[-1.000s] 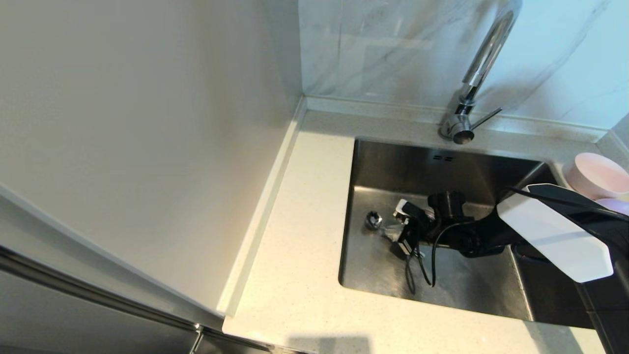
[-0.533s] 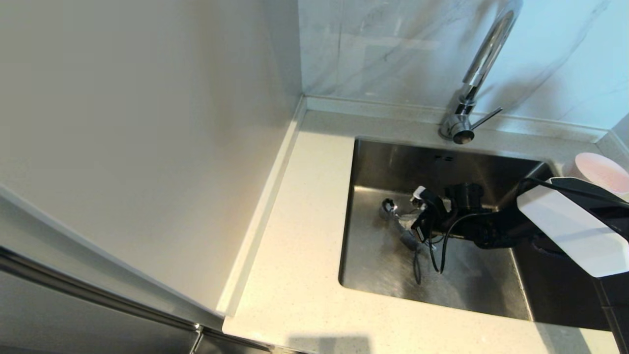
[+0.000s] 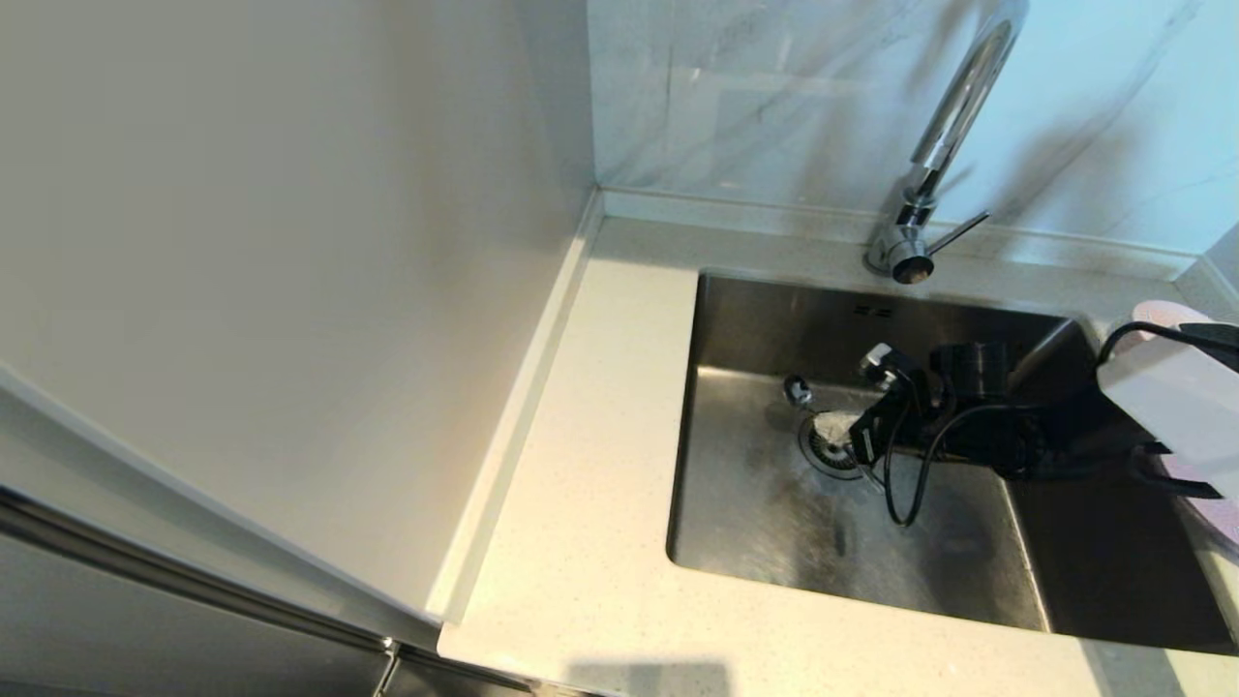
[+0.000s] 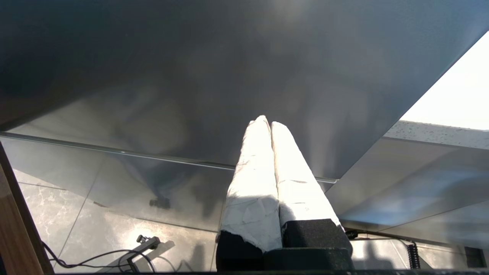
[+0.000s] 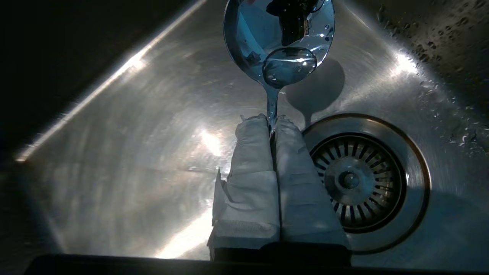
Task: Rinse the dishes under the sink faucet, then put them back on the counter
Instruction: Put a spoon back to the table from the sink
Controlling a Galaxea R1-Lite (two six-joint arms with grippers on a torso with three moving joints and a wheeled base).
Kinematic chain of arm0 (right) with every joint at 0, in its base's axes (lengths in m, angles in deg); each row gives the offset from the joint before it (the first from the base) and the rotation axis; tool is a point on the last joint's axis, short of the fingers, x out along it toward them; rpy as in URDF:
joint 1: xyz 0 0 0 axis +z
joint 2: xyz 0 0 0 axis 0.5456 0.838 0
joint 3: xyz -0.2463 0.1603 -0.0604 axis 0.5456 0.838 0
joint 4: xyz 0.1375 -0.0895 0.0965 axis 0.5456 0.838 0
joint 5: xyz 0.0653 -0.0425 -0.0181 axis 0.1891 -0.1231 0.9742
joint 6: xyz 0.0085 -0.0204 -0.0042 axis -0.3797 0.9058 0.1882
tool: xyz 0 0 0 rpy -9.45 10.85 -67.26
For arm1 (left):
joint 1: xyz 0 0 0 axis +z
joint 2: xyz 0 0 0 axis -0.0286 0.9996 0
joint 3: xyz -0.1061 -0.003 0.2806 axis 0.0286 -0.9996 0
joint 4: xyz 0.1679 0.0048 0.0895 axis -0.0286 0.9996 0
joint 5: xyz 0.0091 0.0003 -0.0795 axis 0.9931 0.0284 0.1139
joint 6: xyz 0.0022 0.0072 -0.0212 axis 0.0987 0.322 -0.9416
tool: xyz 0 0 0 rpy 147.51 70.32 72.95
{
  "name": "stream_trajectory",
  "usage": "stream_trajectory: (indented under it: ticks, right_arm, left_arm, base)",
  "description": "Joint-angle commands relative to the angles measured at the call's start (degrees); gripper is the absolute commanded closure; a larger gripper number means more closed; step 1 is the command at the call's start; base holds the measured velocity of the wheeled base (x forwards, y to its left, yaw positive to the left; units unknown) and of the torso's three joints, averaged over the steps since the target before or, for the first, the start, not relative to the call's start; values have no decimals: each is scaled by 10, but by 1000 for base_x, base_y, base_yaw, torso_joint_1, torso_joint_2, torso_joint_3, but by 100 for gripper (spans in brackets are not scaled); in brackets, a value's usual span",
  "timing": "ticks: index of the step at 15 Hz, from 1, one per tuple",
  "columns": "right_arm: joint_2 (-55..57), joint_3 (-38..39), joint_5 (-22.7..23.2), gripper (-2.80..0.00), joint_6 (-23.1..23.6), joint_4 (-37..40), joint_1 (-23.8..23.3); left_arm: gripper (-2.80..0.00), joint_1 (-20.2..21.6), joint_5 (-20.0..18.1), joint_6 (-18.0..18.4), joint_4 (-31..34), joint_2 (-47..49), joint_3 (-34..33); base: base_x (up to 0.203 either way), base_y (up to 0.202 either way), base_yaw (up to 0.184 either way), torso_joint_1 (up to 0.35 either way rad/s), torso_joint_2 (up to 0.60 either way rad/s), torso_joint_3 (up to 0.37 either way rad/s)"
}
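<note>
Spoon, pinched by its handle in my shut right gripper, has risen a little, still within the sink.

A plain grey panel meets a grey-veined marble backsplash; below lies a glossy tiled floor.

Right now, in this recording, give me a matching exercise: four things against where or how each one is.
Things:
1. spoon
2. drain strainer
3. faucet
4. left gripper

States:
A. shut on nothing, away from the sink
B. set into the sink floor
C. clamped by its handle in the right gripper
D. standing behind the basin

Pairs: 1-C, 2-B, 3-D, 4-A
</note>
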Motion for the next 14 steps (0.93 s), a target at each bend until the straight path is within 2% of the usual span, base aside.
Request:
stream_trajectory:
  ticks: [1, 3, 6, 8, 11, 13, 14]
  right_arm:
    - [-79, 63, 17, 0, -18, -18, -8]
    - [-131, 134, 22, 0, -42, -70, -10]
    - [-207, 201, 24, 0, -131, -168, -1]
    - [-250, 199, 23, 0, -186, -197, 9]
    - [-318, 154, 23, 0, -261, -203, 23]
    - [-349, 157, 24, 0, -278, -202, 32]
    - [-355, 190, 24, 0, -274, -200, 36]
  left_arm:
    - [0, 0, -1, 0, 0, 0, 0]
    - [0, 0, -1, 0, 0, 0, 0]
    - [0, 0, 0, 0, 0, 0, 0]
    - [0, 0, 0, 0, 0, 0, 0]
    - [0, 0, 0, 0, 0, 0, 0]
    - [0, 0, 0, 0, 0, 0, 0]
    - [0, 0, 0, 0, 0, 0, 0]
  base:
    - [0, 0, 0, 0, 0, 0]
    - [0, 0, 0, 0, 0, 0]
    - [0, 0, 0, 0, 0, 0]
    - [0, 0, 0, 0, 0, 0]
    - [0, 0, 0, 0, 0, 0]
    - [0, 0, 0, 0, 0, 0]
    - [0, 0, 0, 0, 0, 0]
